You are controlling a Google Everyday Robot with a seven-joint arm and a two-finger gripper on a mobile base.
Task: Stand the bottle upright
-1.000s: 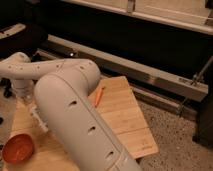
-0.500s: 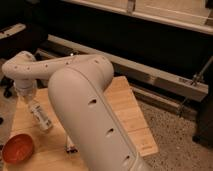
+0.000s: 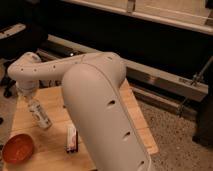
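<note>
I am holding the tool (image 3: 29,96) over the worktop's (image 3: 135,125) left edge, clamped on the bottle (image 3: 40,114), which is hanging tilted. The bowl (image 3: 17,148) is sitting at the front-left corner.

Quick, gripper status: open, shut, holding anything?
Gripper: at the table's left end, shut on the bottle's top; the bottle hangs tilted.

A workshop or laboratory floor is indicated. A speckled hard floor (image 3: 172,130) is seen at the lower right, a metal floor rail (image 3: 165,80) runs across the middle, and a plain wooden table (image 3: 135,125) occupies the lower left.
</note>
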